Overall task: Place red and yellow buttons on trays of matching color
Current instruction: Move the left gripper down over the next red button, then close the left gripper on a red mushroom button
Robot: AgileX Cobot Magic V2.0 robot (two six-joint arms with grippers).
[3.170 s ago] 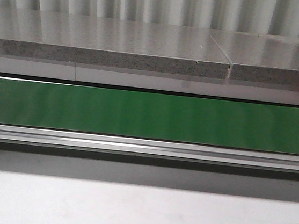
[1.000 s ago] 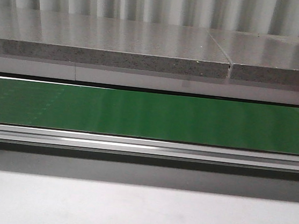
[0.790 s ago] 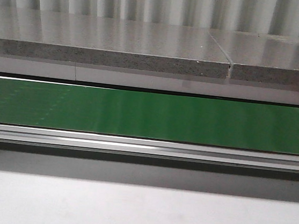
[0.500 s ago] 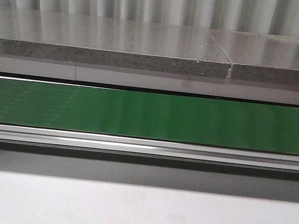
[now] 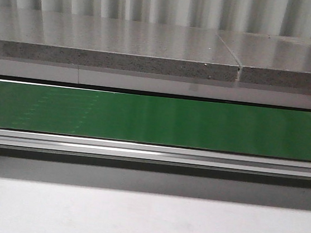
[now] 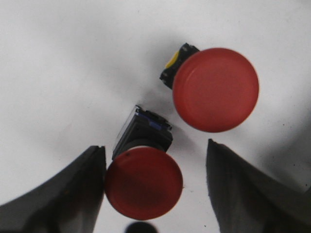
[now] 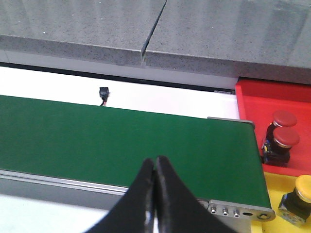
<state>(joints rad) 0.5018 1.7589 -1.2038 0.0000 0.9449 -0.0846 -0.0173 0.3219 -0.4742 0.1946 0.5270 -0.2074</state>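
In the left wrist view two red buttons lie on a white surface. The nearer red button [image 6: 143, 182], on a black base, sits between the fingers of my open left gripper [image 6: 154, 145], close against one finger. The other red button [image 6: 215, 90] lies just beyond, apart from the fingers. In the right wrist view my right gripper [image 7: 155, 160] is shut on nothing above the green belt [image 7: 121, 136]. Past the belt's end, the red tray [image 7: 257, 99] holds two red buttons [image 7: 285, 137], and the yellow tray [image 7: 277, 191] holds a yellow button [image 7: 305, 185]. Neither gripper shows in the front view.
The green conveyor belt [image 5: 155, 119] crosses the front view, with a metal rail [image 5: 151, 152] along its near side and a grey stone ledge [image 5: 113, 44] behind it. A small black connector [image 7: 103, 93] lies on the white strip behind the belt.
Faint marks on the green belt drift to the right in the front view. Nothing else differs there.
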